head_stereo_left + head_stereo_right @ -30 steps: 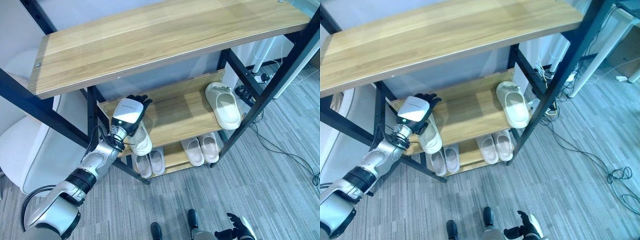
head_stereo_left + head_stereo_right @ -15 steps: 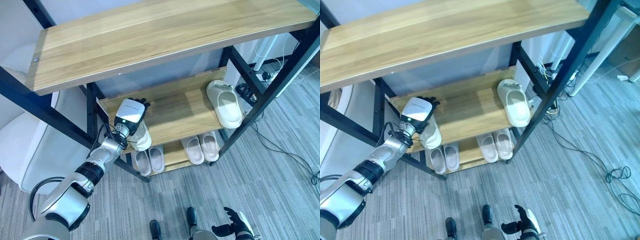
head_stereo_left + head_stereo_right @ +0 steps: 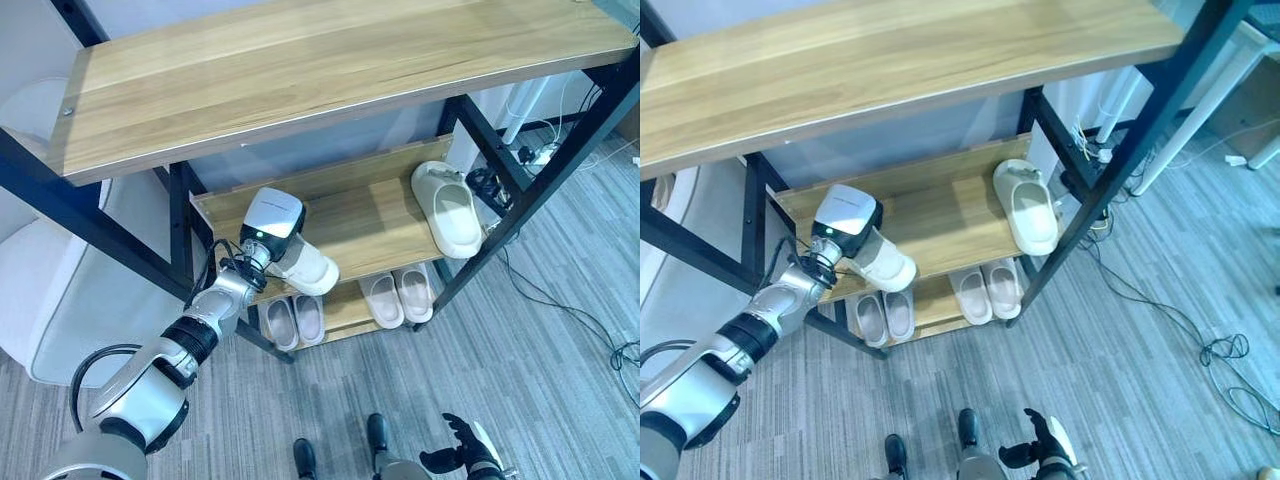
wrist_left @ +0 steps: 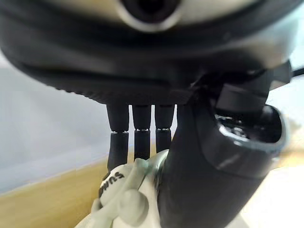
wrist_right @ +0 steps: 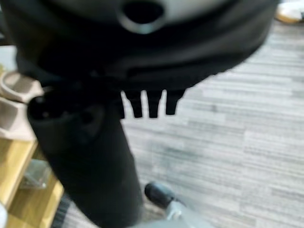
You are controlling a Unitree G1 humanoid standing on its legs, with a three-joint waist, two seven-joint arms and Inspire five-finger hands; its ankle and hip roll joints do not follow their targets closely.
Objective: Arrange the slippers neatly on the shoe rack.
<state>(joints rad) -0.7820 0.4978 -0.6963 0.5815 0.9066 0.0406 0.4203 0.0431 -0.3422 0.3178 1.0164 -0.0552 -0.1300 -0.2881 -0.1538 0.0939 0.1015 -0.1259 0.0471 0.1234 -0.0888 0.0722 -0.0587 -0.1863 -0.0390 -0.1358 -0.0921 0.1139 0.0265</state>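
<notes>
Left hand (image 3: 272, 222), fingers curled round slipper (image 3: 312, 268) at rack's (image 3: 380, 215) 8 o'clock; light, soft foam, best gripped mid-strap.

Cream slippers (image 3: 448, 208), light wood-grain shoe rack (image 3: 300, 70) with black frame, grey striped carpet (image 3: 540, 370).

- Bright, even room light from above; the top shelf (image 3: 330, 75) glows pale along its front edge.
- Under it, the middle shelf (image 3: 940, 215) lies in soft shadow, darkest toward 10 o'clock.
- Frame posts bow toward the edges.
- Up close, the left hand (image 4: 209, 156) and right hand (image 5: 95, 156) are badly blurred.
</notes>
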